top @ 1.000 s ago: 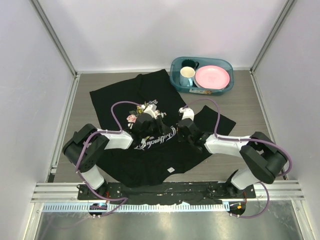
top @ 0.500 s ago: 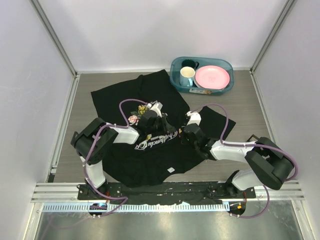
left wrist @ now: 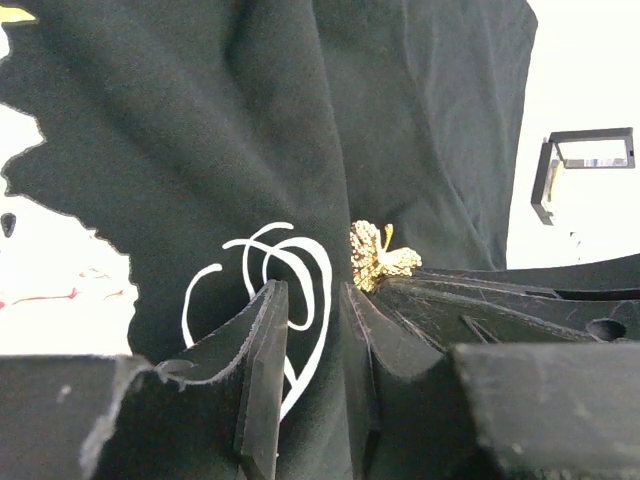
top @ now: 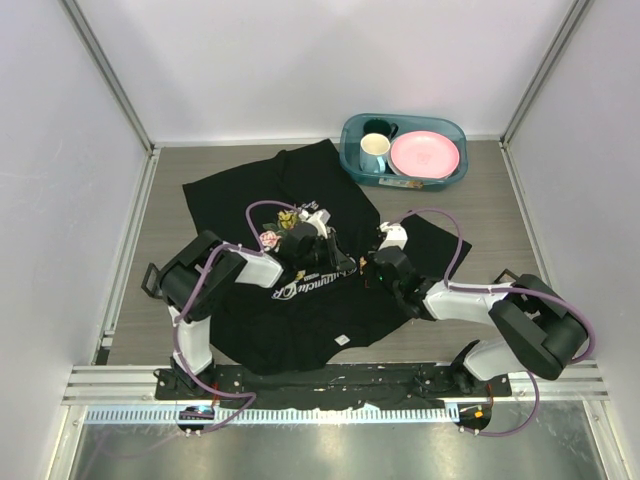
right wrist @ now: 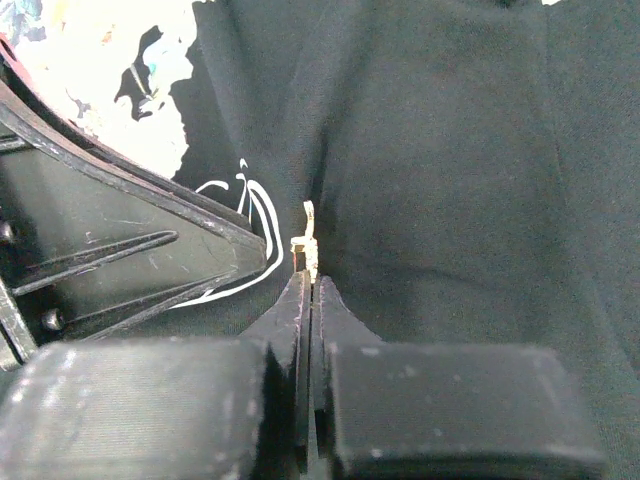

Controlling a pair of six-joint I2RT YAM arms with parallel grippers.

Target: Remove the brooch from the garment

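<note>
The garment (top: 230, 195) is a black T-shirt spread on the table, bunched between my two grippers. My left gripper (top: 325, 250) is partly open around a raised fold of the garment (left wrist: 400, 120) by the white lettering (left wrist: 300, 260); the cloth fills the gap between its jaws (left wrist: 312, 295). The brooch (left wrist: 378, 257) looks gold and glittery and sits on the fold just right of that gripper. My right gripper (top: 368, 265) is shut on the brooch's edge (right wrist: 308, 243), its tips (right wrist: 311, 280) tight together against the garment (right wrist: 450, 150). The brooch is a small yellow spot in the top view.
A teal bin (top: 455, 125) at the back right holds two mugs (top: 374, 152) and a pink plate (top: 424, 155). The rose print (top: 266, 238) lies left of my left gripper. A small white label (top: 342, 340) is on the garment's near edge.
My left arm's elbow has swung forward and right, and its gripper has shifted slightly right. My right gripper has drawn a little right. The cloth stays bunched between them.
</note>
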